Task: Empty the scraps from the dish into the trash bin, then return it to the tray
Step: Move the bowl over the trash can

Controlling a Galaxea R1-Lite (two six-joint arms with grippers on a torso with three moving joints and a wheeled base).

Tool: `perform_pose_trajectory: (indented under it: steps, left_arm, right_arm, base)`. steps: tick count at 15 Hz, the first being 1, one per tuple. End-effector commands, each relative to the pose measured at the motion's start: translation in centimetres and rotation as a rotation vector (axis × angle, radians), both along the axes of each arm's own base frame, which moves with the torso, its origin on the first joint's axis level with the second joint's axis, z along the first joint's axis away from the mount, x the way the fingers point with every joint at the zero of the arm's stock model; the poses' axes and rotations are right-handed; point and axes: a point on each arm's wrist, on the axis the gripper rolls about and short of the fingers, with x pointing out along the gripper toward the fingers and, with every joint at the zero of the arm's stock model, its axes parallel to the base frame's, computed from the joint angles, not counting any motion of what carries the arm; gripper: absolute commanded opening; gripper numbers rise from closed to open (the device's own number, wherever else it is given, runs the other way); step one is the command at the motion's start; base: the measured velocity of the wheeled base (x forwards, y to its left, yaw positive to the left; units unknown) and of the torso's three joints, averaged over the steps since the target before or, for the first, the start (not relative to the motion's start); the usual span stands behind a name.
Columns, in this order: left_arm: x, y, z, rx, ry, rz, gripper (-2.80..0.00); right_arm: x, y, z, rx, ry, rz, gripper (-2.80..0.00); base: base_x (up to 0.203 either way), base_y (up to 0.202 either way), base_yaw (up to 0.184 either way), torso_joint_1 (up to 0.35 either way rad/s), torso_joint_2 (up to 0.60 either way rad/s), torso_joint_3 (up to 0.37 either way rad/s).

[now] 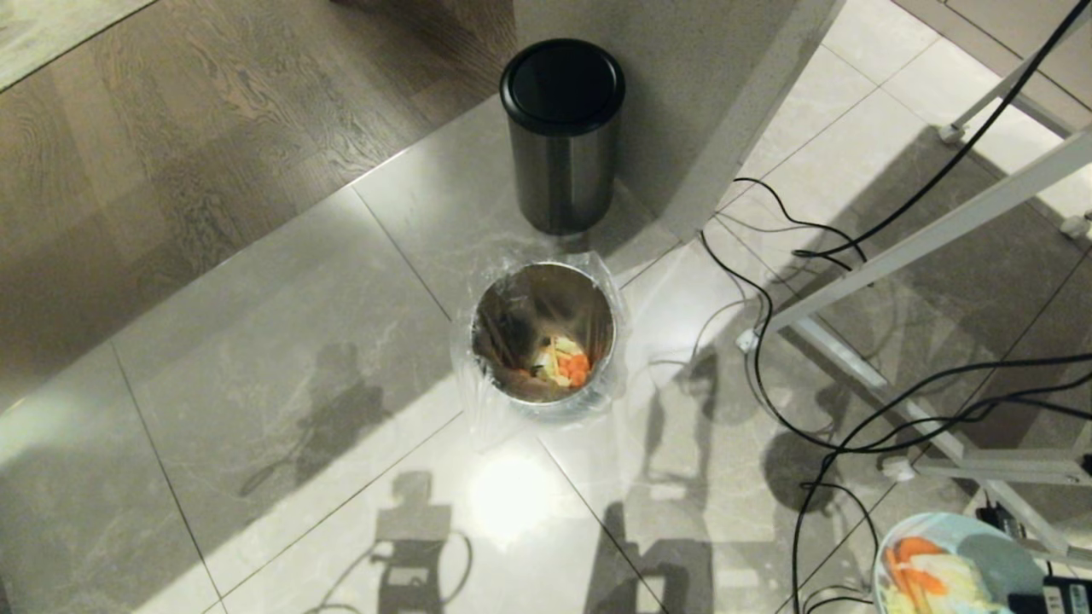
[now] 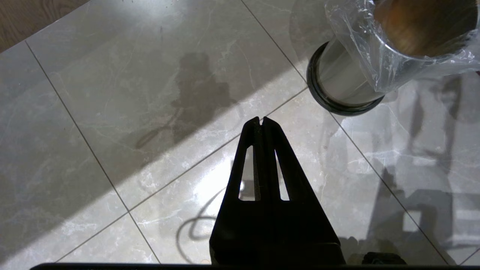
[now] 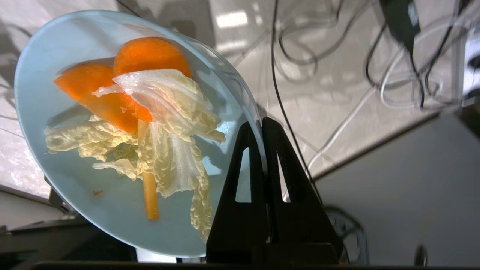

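The dish (image 3: pixel 56 48), a small light-blue bowl, is tilted, and my right gripper (image 3: pixel 261 123) is shut on its rim. The scraps (image 3: pixel 150 112) lie in it: orange carrot slices and pale cabbage pieces. In the head view the dish (image 1: pixel 1007 554) shows at the bottom right corner, well to the right of the trash bin (image 1: pixel 529 307). That small steel bin has a clear bag liner and holds some food pieces (image 1: pixel 563 362). My left gripper (image 2: pixel 261 120) hangs shut and empty over the floor beside the trash bin (image 2: pixel 343 80). The tray is out of view.
A taller dark bin with a black lid (image 1: pixel 563 128) stands just behind the steel one, against a wall corner (image 1: pixel 708 128). Black cables (image 1: pixel 810 426) and white stand legs (image 1: pixel 938 230) cross the tiled floor on the right.
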Motion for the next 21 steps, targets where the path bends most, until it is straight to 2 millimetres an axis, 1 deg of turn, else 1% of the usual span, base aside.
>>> perform_pose_trajectory:
  steps: [1,6,8,10,11,14,18,20,21]
  left_arm:
    - [0.0,0.0,0.0,0.000,0.001,0.000,-2.80]
    - [0.0,0.0,0.0,0.000,0.001,0.000,-2.80]
    - [0.0,0.0,0.0,0.000,0.001,0.001,-2.80]
    - [0.0,0.0,0.0,0.000,0.001,0.001,-2.80]
    - [0.0,0.0,0.0,0.000,0.001,0.000,-2.80]
    - [0.0,0.0,0.0,0.000,0.000,0.000,-2.80]
    - [0.0,0.0,0.0,0.000,0.001,0.000,-2.80]
    - [0.0,0.0,0.0,0.000,0.001,0.001,-2.80]
    - [0.0,0.0,0.0,0.000,0.001,0.001,-2.80]
  right_arm:
    - [1.9,0.7,1.5,-0.003,-0.021,-0.001,-2.80]
    - [7.0,2.6,3.9,-0.013,-0.109,-0.031,-2.80]
    - [9.2,3.5,4.5,-0.019,-0.126,-0.040,-2.80]
    - [11.6,4.8,5.2,-0.006,-0.162,-0.034,-2.80]
    - [12.6,5.8,5.3,0.006,-0.186,-0.016,-2.80]
    - [13.7,9.3,6.3,0.056,-0.281,0.078,-2.80]
    - [15.9,14.3,8.8,0.058,-0.394,0.103,-2.80]
    - [16.3,16.0,10.3,0.070,-0.433,0.121,-2.80]
    - [16.7,16.7,10.7,0.068,-0.446,0.117,-2.80]
  base:
    - [0.000,0.000,0.000,0.000,0.00,0.000]
    - [0.000,0.000,0.000,0.000,0.00,0.000]
    - [0.000,0.000,0.000,0.000,0.00,0.000]
    - [0.000,0.000,0.000,0.000,0.00,0.000]
    - [0.000,0.000,0.000,0.000,0.00,0.000]
    - [0.000,0.000,0.000,0.000,0.00,0.000]
    - [0.000,0.000,0.000,0.000,0.00,0.000]
    - [0.000,0.000,0.000,0.000,0.00,0.000]
    - [0.000,0.000,0.000,0.000,0.00,0.000]
